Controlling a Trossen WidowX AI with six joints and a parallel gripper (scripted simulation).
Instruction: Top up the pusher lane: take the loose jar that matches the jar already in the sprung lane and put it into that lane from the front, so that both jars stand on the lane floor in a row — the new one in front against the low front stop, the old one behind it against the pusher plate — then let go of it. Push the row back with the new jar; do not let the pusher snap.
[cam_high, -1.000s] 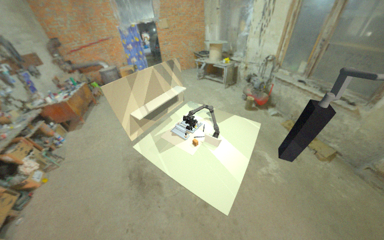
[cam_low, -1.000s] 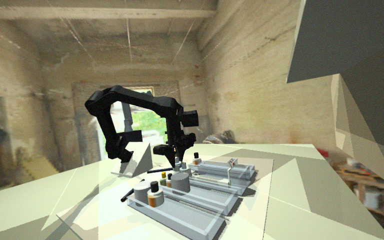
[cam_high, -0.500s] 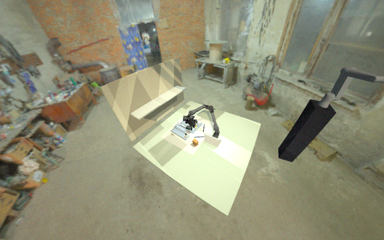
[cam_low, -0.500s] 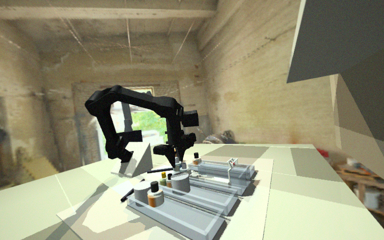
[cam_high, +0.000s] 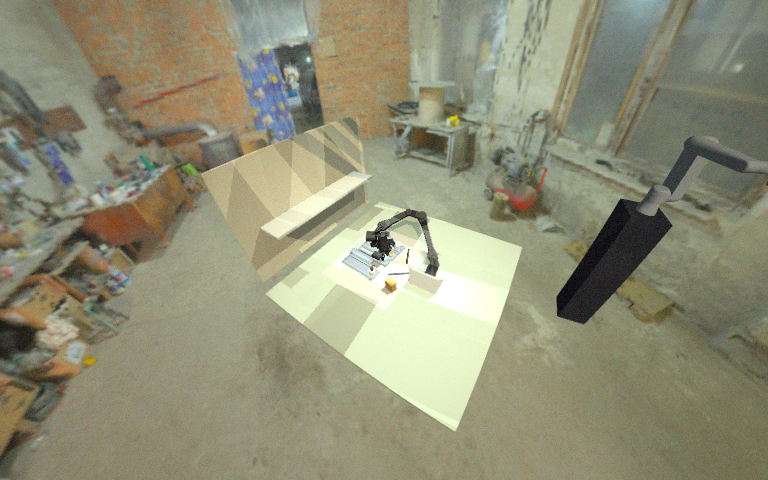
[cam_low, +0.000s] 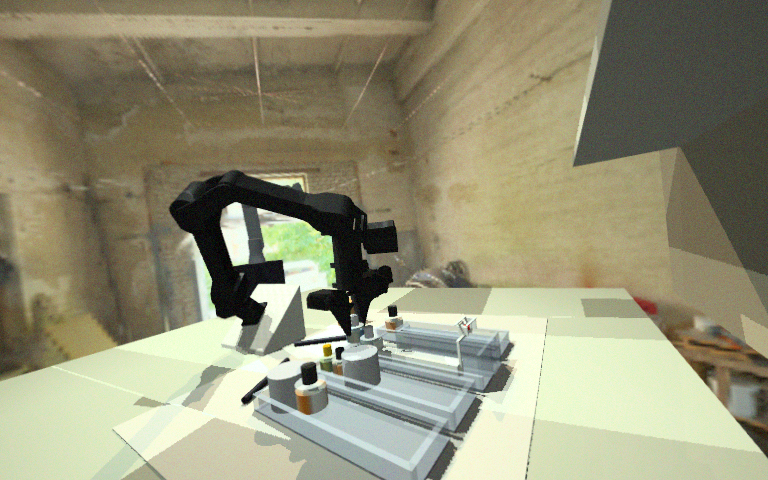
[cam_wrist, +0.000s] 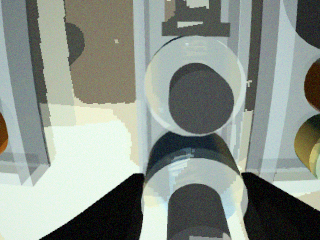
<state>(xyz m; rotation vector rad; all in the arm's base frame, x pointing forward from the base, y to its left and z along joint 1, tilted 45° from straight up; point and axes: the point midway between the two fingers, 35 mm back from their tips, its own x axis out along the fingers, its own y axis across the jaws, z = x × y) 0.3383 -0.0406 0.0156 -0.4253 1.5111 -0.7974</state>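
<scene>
Pale green bench (cam_low: 594, 367) fills the lower part of my exterior view, and on it I see the grey tray of lanes (cam_low: 396, 452), its long channels running side by side. My black arm (cam_low: 271, 195) arches over from its base beside a pale wedge block (cam_low: 283, 328) and drops the gripper (cam_low: 352, 331) at the front end of one lane. From the wrist camera I read the gripper (cam_wrist: 194, 227) as clamped on the clear jar with a grey cap (cam_wrist: 195, 216), its dark fingers pressing either side of the glass. Just ahead, touching it or nearly so, stands the matching jar (cam_wrist: 200, 90) in the same lane, with the lane's grey walls running on both sides. Farther along that lane in the exterior view I make out the pusher plate (cam_low: 465, 325) with a red mark on it. Nearer the camera, other jars stand at the lane fronts: a large grey-topped one (cam_low: 360, 362) and an amber jar with a black cap (cam_low: 310, 390).
</scene>
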